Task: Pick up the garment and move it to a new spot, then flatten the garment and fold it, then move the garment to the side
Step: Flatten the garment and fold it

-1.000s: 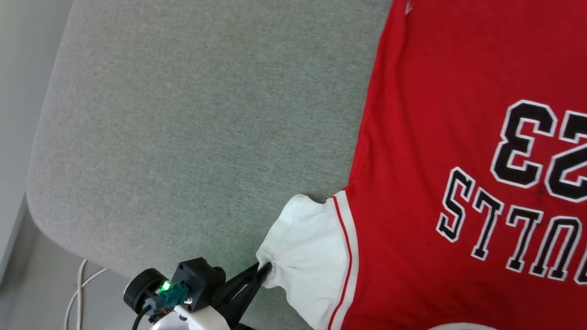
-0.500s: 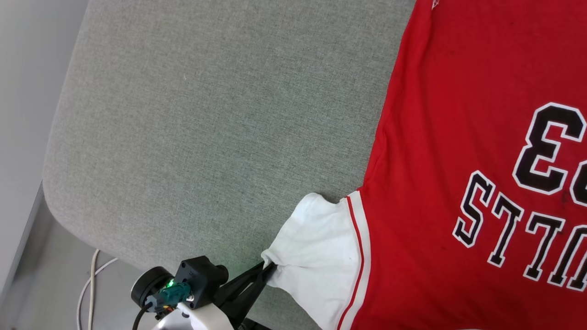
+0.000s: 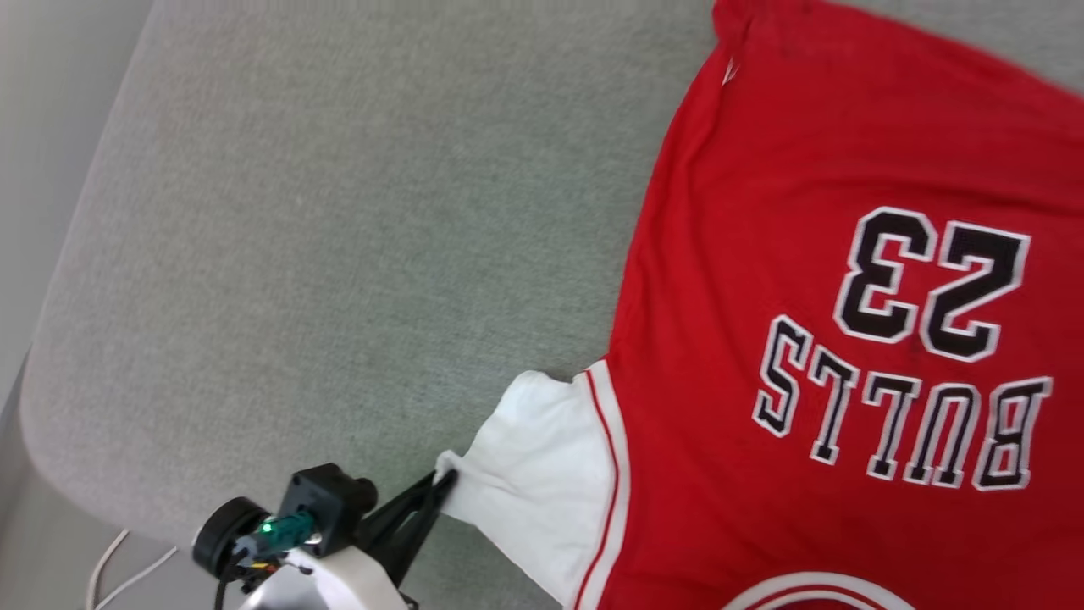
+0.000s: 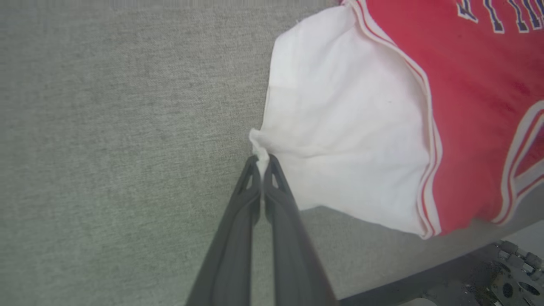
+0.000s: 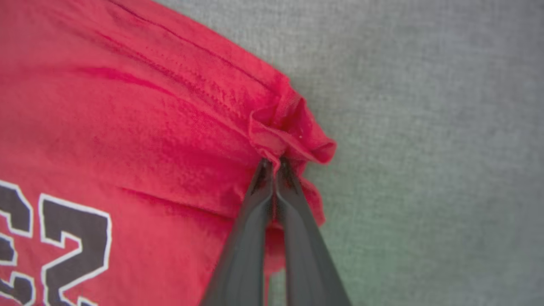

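You see the garment [image 3: 762, 280] lying print-up on the grey padded surface [image 3: 339, 237], its "BULLS 23" lettering upside down to you. At the lower left, your left gripper [image 3: 444, 479] pinches the edge of the white sleeve [image 3: 533, 483], fingers closed on the cloth.

Garment [image 3: 762, 169]: red body. Sleeve [image 3: 542, 483]: white, with a white trim at the seam carrying one thin red line. Print [image 3: 923, 292]: black letters and numerals, each outlined in white with a fine black edge. Collar [image 3: 813, 586]: white and red bands. Tabletop [image 3: 339, 212]: even grey-green woven fleck, no pattern. Left fingers [image 4: 236, 229] and right fingers [image 5: 244, 250]: plain dark grey. Wrist housing [image 3: 326, 508]: black, with a green light [image 3: 268, 528].
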`<state>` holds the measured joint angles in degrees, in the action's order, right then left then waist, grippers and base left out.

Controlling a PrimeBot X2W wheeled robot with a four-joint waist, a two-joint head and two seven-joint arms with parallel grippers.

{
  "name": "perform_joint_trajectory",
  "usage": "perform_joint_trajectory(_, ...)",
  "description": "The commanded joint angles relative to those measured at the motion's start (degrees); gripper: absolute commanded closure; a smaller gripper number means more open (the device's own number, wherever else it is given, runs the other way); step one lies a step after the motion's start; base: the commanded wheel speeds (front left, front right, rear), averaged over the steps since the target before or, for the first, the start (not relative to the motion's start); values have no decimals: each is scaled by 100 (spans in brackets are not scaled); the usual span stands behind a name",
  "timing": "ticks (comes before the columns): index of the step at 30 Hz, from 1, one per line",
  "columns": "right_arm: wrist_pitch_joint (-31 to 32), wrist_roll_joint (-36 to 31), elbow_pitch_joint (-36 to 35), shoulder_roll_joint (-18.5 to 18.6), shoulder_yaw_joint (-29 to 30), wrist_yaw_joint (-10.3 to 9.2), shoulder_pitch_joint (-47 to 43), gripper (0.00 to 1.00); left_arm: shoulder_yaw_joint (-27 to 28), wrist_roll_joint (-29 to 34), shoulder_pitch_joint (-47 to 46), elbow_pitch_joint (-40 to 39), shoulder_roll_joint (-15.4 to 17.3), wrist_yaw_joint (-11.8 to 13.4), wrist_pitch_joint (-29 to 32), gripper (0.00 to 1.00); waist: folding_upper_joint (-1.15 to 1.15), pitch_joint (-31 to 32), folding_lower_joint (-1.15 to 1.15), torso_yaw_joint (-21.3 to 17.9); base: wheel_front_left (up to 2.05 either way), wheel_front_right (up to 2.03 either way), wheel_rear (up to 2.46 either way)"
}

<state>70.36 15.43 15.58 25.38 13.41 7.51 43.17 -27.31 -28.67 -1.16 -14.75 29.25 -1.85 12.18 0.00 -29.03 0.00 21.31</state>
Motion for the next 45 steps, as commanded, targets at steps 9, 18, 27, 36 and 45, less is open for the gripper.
perform_joint_trajectory(9, -416, 737, -210, -58, -520, -4, -1824, 100, 376, -180, 458, -57, 262, 340, 16, 100, 0, 1221, 0, -1030, 0, 0, 0)
perform_joint_trajectory(18, -995, 1221, -985, -136, -608, -4, -3154, 100, 624, -275, 852, -195, 403, 639, -18, 100, 0, 1778, 0, -1613, 0, 0, 0)
perform_joint_trajectory(27, -1193, 1280, -1729, -403, -466, -4, -4577, 100, 814, -436, 1066, -221, 138, 924, -317, 100, 0, 2117, 0, -1919, 0, 0, 0)
perform_joint_trajectory(36, -1517, 1336, -1599, -604, -495, -4, -5193, 13, 713, -391, 1103, -231, 94, 927, -378, 100, 0, 2214, 0, -1872, 0, 0, 0)
perform_joint_trajectory(45, -1353, 1933, -2287, -330, -615, -4, -4599, 0, 650, -308, 1054, -346, 160, 952, -324, 100, 0, 2170, 0, -1665, 0, 0, 0)
